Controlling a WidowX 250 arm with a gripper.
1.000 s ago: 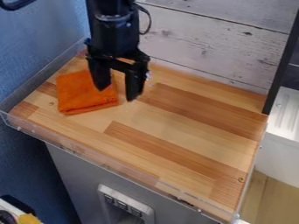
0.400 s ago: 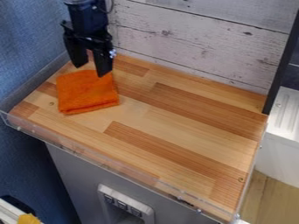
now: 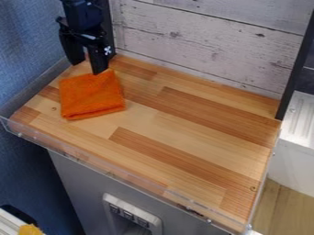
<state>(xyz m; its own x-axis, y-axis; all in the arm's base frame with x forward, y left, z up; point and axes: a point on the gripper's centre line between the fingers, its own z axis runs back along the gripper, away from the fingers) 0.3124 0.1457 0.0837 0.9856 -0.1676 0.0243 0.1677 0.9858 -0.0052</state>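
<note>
Wooden counter (image 3: 202, 133) | orange cloth (image 3: 92, 96) near tool (image 3: 87, 68), on camera side | fingers spread

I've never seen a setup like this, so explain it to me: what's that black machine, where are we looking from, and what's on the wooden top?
The black machine is a robot arm, coming in at the upper left. At its end hangs a gripper, whose two fingers work like a simple pinching hand. They are spread apart, with nothing visibly held between them. We look down at a slant from a fixed camera. On the wooden surface lies an orange cloth, apparently folded. One fingertip is right by its far edge; I can't tell whether they touch.
</note>
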